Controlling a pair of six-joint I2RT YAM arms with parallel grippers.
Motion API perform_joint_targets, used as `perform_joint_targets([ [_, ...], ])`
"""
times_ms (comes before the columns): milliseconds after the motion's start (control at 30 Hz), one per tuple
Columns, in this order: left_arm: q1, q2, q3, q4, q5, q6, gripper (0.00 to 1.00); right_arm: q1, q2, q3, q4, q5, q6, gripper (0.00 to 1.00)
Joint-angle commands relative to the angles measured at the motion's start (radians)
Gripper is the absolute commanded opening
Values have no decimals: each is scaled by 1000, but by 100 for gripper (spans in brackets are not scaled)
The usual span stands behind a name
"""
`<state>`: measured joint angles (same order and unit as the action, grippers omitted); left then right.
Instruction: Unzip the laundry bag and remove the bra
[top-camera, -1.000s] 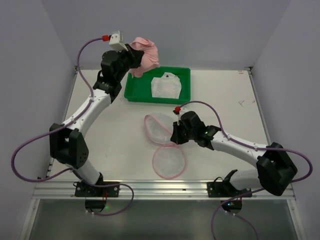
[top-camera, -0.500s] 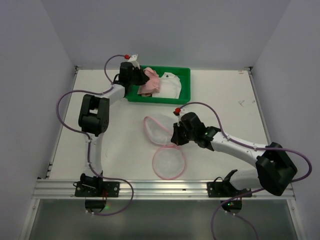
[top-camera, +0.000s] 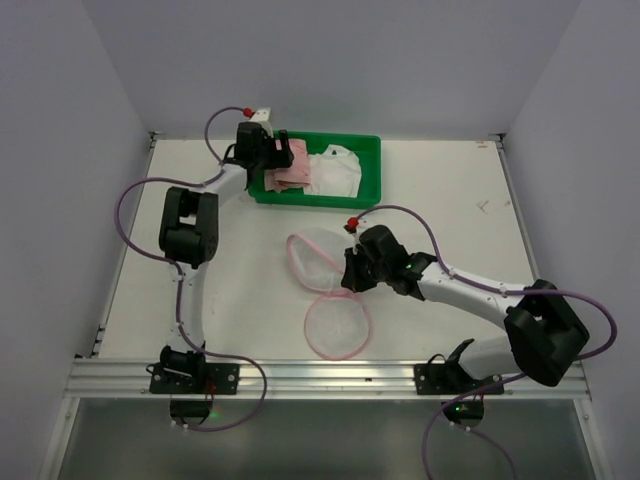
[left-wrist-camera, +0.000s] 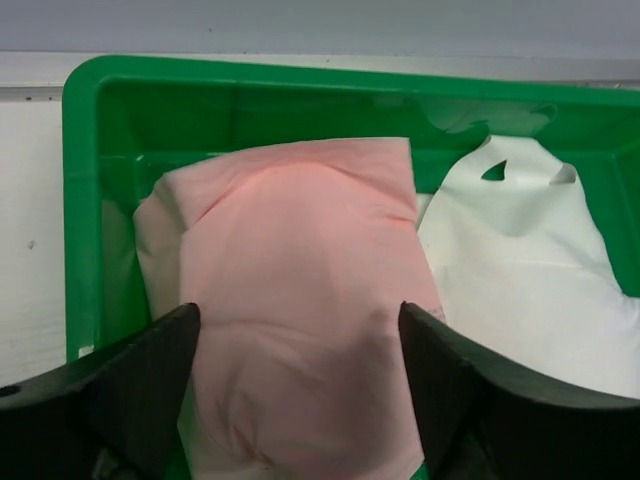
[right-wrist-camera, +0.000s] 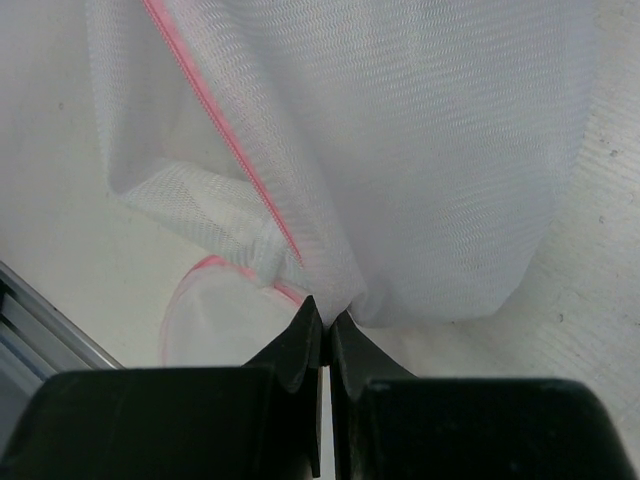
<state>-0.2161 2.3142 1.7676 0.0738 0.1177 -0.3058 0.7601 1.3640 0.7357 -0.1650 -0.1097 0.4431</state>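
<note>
The pink bra (left-wrist-camera: 300, 250) lies folded in the left end of the green tray (left-wrist-camera: 80, 200). My left gripper (left-wrist-camera: 298, 312) hangs just above it, open, its fingers standing to either side of the cloth. From above, the bra (top-camera: 293, 168) sits under the left gripper (top-camera: 278, 160). The laundry bag (top-camera: 318, 255) lies unzipped mid-table, its two pink-rimmed mesh halves spread apart. My right gripper (right-wrist-camera: 325, 318) is shut on a pinch of the bag's mesh (right-wrist-camera: 420, 150) near the hinge, holding the upper half raised off the table.
A white garment (left-wrist-camera: 520, 280) fills the right part of the tray (top-camera: 370, 140). The tray stands at the back of the table near the rear wall. The bag's lower half (top-camera: 337, 325) lies flat toward the near edge.
The left arm swung down from a raised pose into the tray with the bra, then its jaws opened and the bra came to rest there. The right arm held still.
</note>
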Motion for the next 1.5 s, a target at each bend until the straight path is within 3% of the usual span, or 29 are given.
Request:
perform_joint_targets([
  [0,3,-99,33,-72,-21,10,87,1,6,56,15,-25,-33,0],
  [100,-8,-223,-14,-127,17,-41,96,1,23,96,-11,-31,-58,2],
  [233,-40,-412,-144,-199,30,-110,97,1,52,140,-36,-48,-84,5],
  [333,-86,-635,-379,-198,31,-124,89,1,56,159,-39,-50,-107,7],
  [433,-149,-755,-595,-201,42,-109,81,-1,75,200,-65,-44,-129,13],
  [500,-196,-786,-704,-207,54,-105,79,-1,87,240,-85,-28,-129,29],
  [567,-226,-817,-755,-207,57,-108,77,1,84,264,-102,-4,-119,51],
  [633,-267,-822,-801,-203,33,-113,76,1,48,275,-113,24,-89,64],
  [667,-281,-817,-809,-203,27,-113,76,1,29,265,-113,33,-77,75],
  [767,-290,-782,-820,-195,16,-113,73,1,-55,217,-143,36,-26,87],
  [1000,-290,-679,-844,-189,2,-141,61,2,-174,33,-179,-218,89,90],
  [1067,-290,-687,-891,-189,0,-164,51,1,-172,-7,-154,-277,95,89],
  [1300,-290,-792,-1097,-158,-49,-286,40,1,64,5,-117,-528,39,87],
  [1467,-290,-901,-1177,-183,-42,-340,38,-77,214,25,-70,-522,65,86],
])
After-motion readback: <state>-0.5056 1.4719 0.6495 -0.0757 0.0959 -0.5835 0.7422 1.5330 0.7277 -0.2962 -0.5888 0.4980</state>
